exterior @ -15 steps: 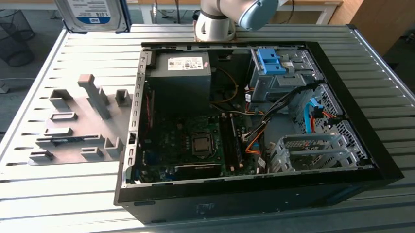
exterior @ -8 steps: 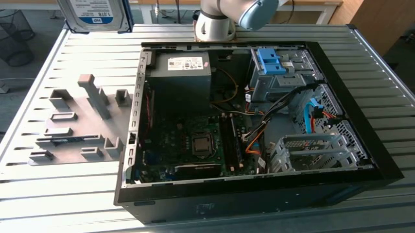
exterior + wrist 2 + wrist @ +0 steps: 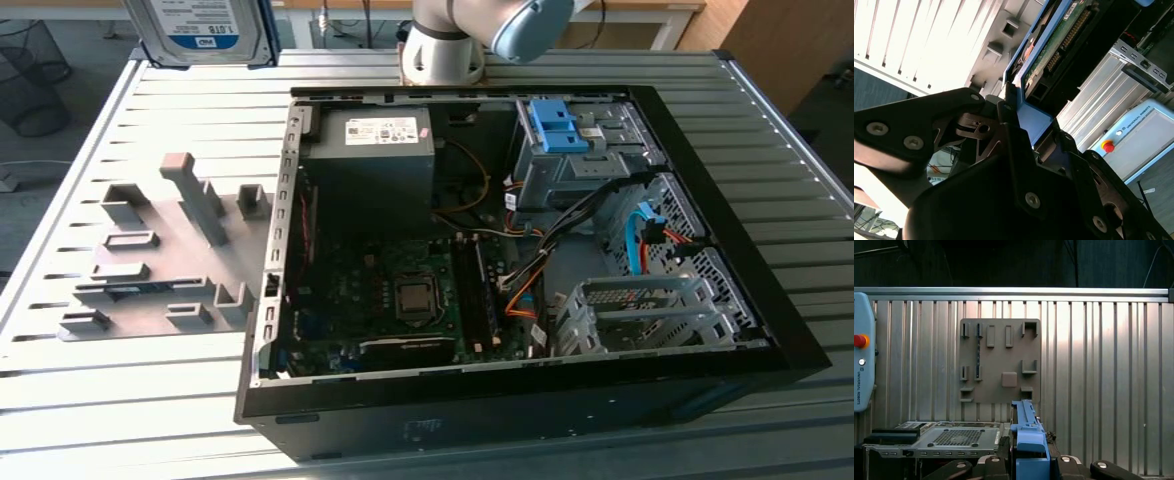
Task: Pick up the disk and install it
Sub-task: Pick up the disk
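Black metal gripper (image 3: 1026, 114) clamped on blue-framed flat silver-metal disk (image 3: 207, 28) w/ white-and-blue label, disk at 11 o'clock of open black PC case (image 3: 534, 415) in exterior view

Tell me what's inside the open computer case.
A dark grey power supply, the motherboard, cables, a blue clip on a drive cage and a silver cage. The power supply and cables cover what lies beneath them. The disk is outside it.
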Robot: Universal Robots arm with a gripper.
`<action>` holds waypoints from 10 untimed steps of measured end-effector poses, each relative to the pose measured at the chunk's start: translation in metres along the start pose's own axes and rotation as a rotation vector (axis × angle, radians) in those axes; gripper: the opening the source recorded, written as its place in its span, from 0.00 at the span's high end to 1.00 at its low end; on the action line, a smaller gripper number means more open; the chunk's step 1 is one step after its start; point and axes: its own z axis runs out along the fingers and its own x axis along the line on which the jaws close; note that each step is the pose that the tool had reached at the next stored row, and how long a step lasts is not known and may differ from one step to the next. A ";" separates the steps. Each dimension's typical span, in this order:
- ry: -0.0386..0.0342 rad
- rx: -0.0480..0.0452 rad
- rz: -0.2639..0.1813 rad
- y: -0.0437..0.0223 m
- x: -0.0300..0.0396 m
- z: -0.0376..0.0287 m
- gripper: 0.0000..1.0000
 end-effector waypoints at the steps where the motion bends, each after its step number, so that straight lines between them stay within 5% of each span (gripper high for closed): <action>1: 0.0000 0.0000 0.000 -0.0006 0.0000 0.0000 0.63; 10: 0.0000 -0.0001 0.000 -0.0047 0.0000 -0.0001 0.63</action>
